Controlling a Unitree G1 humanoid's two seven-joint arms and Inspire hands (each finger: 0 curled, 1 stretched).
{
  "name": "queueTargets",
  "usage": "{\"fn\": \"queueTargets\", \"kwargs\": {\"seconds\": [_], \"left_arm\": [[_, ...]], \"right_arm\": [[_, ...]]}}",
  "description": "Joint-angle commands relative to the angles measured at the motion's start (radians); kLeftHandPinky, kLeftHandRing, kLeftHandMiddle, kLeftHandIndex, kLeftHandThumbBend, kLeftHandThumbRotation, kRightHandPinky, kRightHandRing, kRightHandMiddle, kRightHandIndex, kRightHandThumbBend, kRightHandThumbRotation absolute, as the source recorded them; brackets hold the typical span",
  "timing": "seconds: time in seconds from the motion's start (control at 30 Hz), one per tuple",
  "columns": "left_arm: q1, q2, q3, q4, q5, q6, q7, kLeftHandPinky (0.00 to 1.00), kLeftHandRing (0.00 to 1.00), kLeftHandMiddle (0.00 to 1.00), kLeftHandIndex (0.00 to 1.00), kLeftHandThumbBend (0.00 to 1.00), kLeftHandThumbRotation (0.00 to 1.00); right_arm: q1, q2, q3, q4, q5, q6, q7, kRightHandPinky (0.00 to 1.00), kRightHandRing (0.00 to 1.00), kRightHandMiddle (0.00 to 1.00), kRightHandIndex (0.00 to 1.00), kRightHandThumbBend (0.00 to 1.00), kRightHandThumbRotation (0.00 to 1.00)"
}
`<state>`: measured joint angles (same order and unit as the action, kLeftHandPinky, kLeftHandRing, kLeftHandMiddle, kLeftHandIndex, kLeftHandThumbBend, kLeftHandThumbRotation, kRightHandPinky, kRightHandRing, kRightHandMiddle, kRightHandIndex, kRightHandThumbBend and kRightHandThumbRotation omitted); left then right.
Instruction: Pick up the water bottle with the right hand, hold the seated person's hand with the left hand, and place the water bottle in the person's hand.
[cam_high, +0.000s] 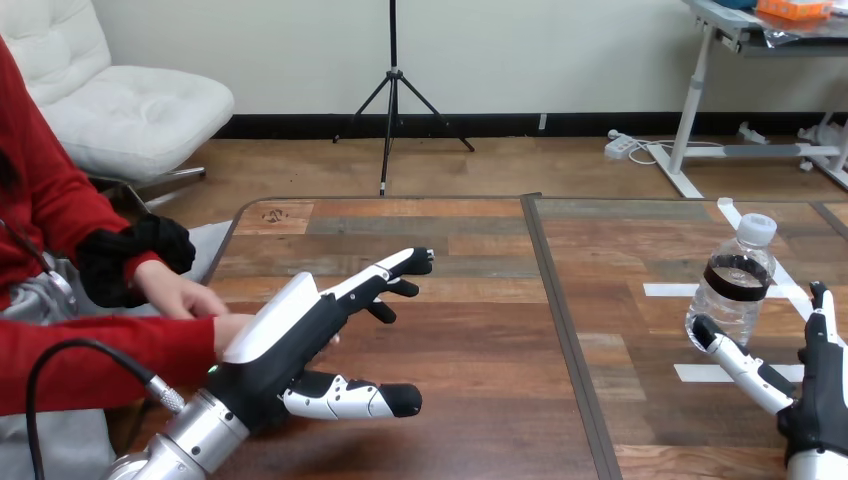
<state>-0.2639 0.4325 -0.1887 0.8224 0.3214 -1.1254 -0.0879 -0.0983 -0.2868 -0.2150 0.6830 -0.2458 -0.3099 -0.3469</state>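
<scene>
head view | from robot's head | facing forward-down | close over table

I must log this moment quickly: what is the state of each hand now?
Left hand: open, fingers straight.
Right hand: open, at the water bottle, not closed on it.

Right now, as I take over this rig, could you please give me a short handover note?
Left hand: open, fingers straight, over the person's hand at the table's left edge; not curled round it.
Right hand: open, thumb and fingers either side of the water bottle, not closed.
Water bottle: upright and capped on the table, at the right.
Done: both hands in position.
Left: grasp the bottle, hold the person's hand, place the bottle in it.
</scene>
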Motion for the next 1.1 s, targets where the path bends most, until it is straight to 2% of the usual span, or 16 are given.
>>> {"fn": "queueTargets", "kwargs": {"seconds": [0.0, 0.5, 1.07], "left_arm": [[-0.040, 0.012, 0.020, -0.011, -0.019, -0.015, 0.000, 0.69, 0.82, 0.89, 0.93, 1.00, 0.83], [-0.027, 0.011, 0.025, -0.033, -0.020, 0.003, -0.005, 0.68, 0.82, 0.89, 0.93, 1.00, 0.84], [-0.020, 0.006, 0.027, -0.036, -0.053, -0.008, -0.032, 0.68, 0.82, 0.89, 0.93, 1.00, 0.82]], "right_arm": [[-0.112, -0.035, 0.014, 0.052, 0.000, -0.043, -0.018, 0.90, 0.98, 1.00, 1.00, 1.00, 0.50], [-0.191, -0.048, 0.019, 0.174, 0.022, -0.058, -0.010, 0.87, 0.98, 1.00, 1.00, 1.00, 0.49], [-0.262, -0.065, 0.042, 0.272, 0.017, -0.064, -0.013, 0.82, 0.95, 1.00, 1.00, 1.00, 0.50]]}}
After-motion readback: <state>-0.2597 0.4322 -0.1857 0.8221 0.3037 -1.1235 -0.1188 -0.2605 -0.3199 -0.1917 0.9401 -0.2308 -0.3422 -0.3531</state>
